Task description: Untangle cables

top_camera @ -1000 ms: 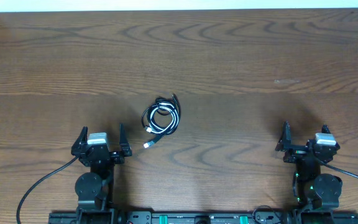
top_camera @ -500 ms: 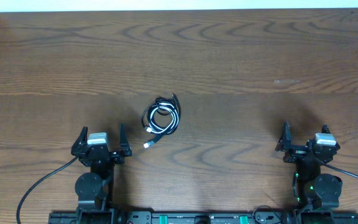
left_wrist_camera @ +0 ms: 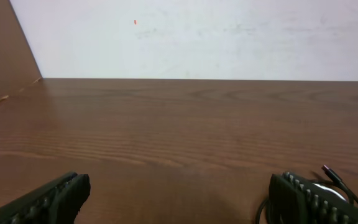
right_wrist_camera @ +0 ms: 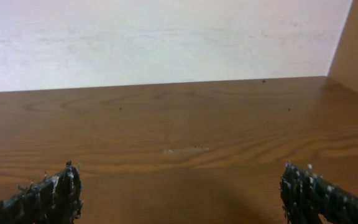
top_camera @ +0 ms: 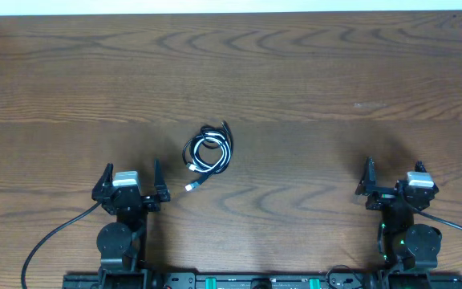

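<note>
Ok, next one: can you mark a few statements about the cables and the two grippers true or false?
1. The left gripper and the right gripper both stand open and empty. True.
2. The black and white cables lie coiled together in one bundle on the table. True.
3. The cables lie nearer the right gripper. False: they lie nearer the left gripper.
4. The left gripper is touching the cables. False: bare table shows between them.
5. A white plug trails out of the coil toward the robot's side. True.
</note>
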